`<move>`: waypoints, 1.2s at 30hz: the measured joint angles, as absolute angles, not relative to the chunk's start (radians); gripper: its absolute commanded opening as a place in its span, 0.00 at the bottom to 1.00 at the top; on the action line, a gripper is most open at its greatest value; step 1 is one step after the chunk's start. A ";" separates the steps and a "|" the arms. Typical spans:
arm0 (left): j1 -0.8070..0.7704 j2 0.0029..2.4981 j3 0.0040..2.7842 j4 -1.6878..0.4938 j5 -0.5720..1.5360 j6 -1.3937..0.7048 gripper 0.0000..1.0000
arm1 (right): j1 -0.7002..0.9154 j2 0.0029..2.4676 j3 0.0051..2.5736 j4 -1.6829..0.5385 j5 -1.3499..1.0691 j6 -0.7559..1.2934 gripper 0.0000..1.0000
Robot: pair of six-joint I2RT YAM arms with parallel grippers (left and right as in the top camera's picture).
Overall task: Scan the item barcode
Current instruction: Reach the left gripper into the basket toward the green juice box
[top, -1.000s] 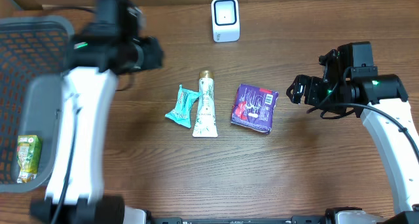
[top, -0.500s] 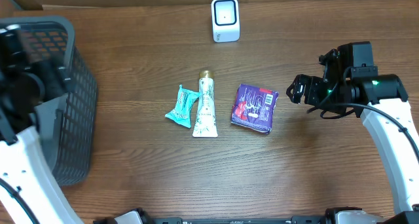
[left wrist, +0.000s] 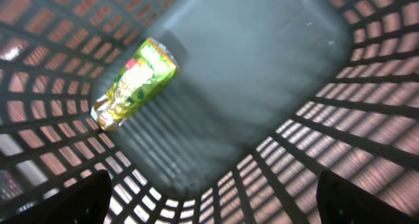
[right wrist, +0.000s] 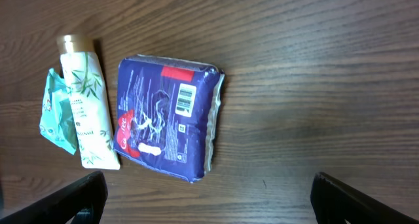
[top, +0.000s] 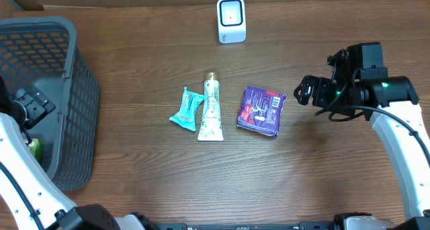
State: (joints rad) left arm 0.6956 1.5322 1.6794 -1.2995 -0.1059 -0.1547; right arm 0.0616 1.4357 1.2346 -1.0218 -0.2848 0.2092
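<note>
We see the left gripper spread and empty over the basket, where a green packet lies. The right gripper, likewise spread and empty, hovers beside the purple pack, barcode up. Fingers covering the barcode, or tilting it off the scanner, would spoil the read.

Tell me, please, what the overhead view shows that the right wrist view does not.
Only overhead: the white scanner and the grey basket. Only right wrist: the barcode on the purple pack, clear enough to see its bars. Both: the purple pack, the tube and the teal packet, side by side on the table.
</note>
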 measured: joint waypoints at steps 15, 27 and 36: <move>0.733 1.536 1.267 -0.771 -0.064 0.093 0.96 | 0.062 1.436 1.235 -1.030 -0.285 0.209 1.00; 0.740 1.536 1.139 -0.660 -0.118 0.384 0.98 | 0.062 1.436 1.235 -1.022 -0.285 0.209 1.00; 0.829 1.563 1.092 -0.562 -0.112 0.451 0.97 | 0.062 1.436 1.235 -1.024 -0.285 0.209 1.00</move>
State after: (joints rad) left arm 0.8291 1.5635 1.0924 -0.5617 -0.1120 0.4507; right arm 0.0616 1.4357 1.2346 -1.0237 -0.2852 0.2092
